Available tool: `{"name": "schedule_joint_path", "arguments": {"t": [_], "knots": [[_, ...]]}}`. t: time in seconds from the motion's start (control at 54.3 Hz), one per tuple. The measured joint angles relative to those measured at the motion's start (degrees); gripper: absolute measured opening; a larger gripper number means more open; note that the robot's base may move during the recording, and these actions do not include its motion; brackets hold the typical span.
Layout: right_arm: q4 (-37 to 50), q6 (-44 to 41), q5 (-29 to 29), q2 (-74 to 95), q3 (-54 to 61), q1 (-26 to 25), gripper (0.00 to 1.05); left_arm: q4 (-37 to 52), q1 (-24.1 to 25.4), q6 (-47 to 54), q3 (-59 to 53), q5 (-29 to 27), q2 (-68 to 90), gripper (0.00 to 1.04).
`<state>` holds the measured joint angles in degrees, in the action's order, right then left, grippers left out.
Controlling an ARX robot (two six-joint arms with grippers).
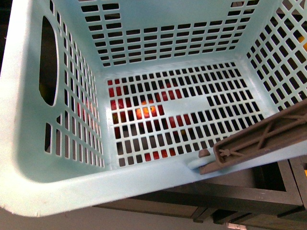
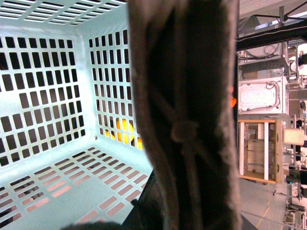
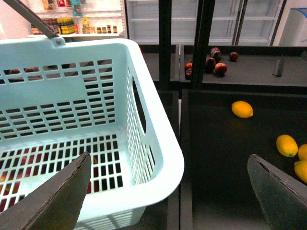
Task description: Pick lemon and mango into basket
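The light teal basket (image 1: 158,28) fills the front view, held up and tilted, with nothing inside it. Its brown ribbed handle (image 1: 268,139) crosses at the lower right. My left gripper (image 2: 184,211) is shut on that handle (image 2: 187,96), which hides its fingers. My right gripper (image 3: 168,201) is open and empty, over the basket's near rim (image 3: 160,143) and a dark tray (image 3: 216,158). A small yellow lemon (image 3: 242,109) lies on that tray, with more yellow fruit (image 3: 287,145) nearer, at the right edge of the view. I cannot make out the mango; something yellow (image 2: 125,132) shows through the wall slots.
Red and orange fruit (image 1: 144,111) shows under the basket through the floor slots. Dark red fruit (image 3: 213,62) lies on a tray further back. Black frame posts (image 3: 204,43) divide the trays. Shop shelves with bottles (image 3: 72,24) stand behind.
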<state>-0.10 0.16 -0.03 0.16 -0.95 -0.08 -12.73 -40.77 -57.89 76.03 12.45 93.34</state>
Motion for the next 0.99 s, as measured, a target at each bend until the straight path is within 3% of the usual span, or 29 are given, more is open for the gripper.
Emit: {"name": "schedule_joint_path", "arguments": {"t": [0.239,0.313,0.368,0.552,0.644,0.791,0.994], "knots": [[0.00,0.00,0.02,0.00,0.00,0.02,0.96,-0.02,0.11,1.53,0.02,-0.55,0.00,0.05],[-10.36,6.45,10.58,6.80,-4.20,0.90,0.96,-0.04,0.13,1.53,0.00,-0.50,0.00,0.05],[-11.08,9.29,10.21,12.50,-5.86,-2.21,0.96,-0.04,0.15,1.55,0.00,-0.55,0.00,0.05],[3.89,11.89,2.16,31.54,-10.49,-17.20,0.96,-0.04,0.15,1.64,0.00,-0.35,0.00,0.05],[13.53,12.04,1.40,44.59,-14.14,-22.80,0.96,-0.04,0.15,1.73,0.00,-0.44,0.00,0.05],[26.71,12.31,1.97,70.60,-22.97,-28.35,0.96,-0.04,0.26,1.75,0.00,-0.63,0.00,0.05],[28.02,15.85,3.58,96.43,-34.64,-32.15,0.96,-0.04,0.20,1.84,0.00,-0.42,0.00,0.05]]}}
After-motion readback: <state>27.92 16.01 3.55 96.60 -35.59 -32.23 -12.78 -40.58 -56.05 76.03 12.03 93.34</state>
